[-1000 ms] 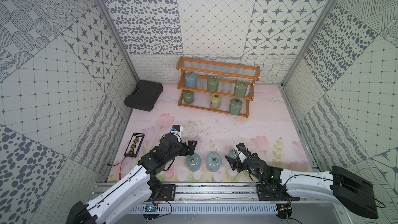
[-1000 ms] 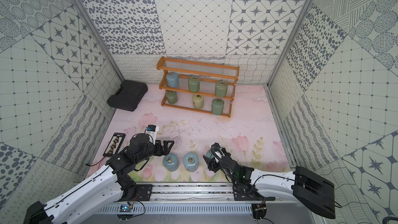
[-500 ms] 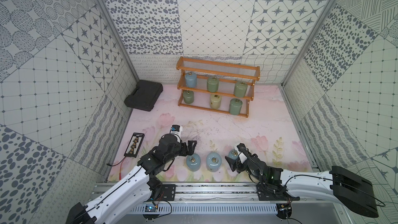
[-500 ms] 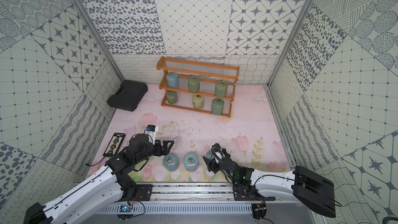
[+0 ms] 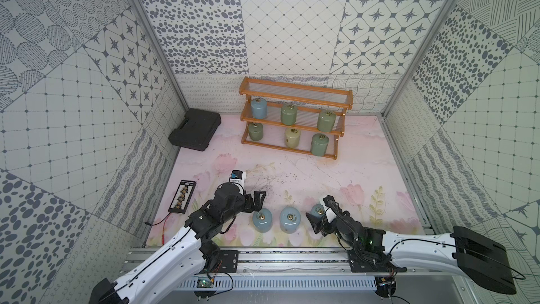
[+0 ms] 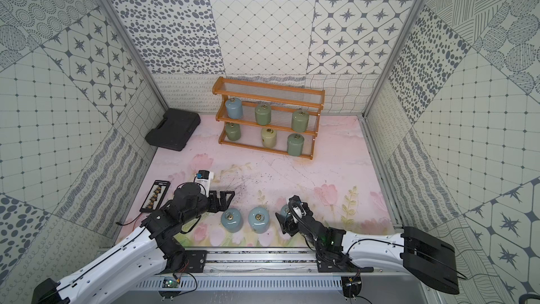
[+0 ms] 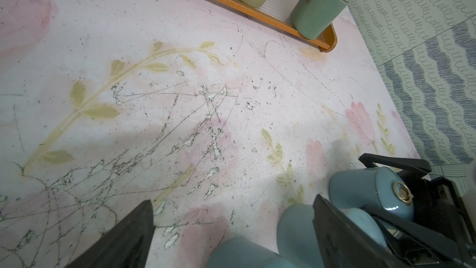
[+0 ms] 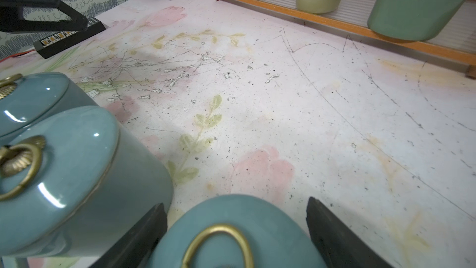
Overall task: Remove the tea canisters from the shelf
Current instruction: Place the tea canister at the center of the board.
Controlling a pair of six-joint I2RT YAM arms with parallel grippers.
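The right arm stretches low along the pink floral table point(image 5: 336, 171), its right gripper point(image 8: 235, 203) parted around the glossy pale blue ceramic canister point(image 5: 316, 210) at the near edge, jaws seemingly just clear of its sides. The left gripper point(image 7: 234, 201) hangs wide open and empty beside two more blue canisters point(image 5: 262, 220). Six others stand on the orange-brown wooden stepped shelf point(image 5: 295, 98) at the back.

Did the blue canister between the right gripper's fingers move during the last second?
No. The blue canister stands where it stood, at the same gap from the middle blue canister; only the right gripper around it has opened.
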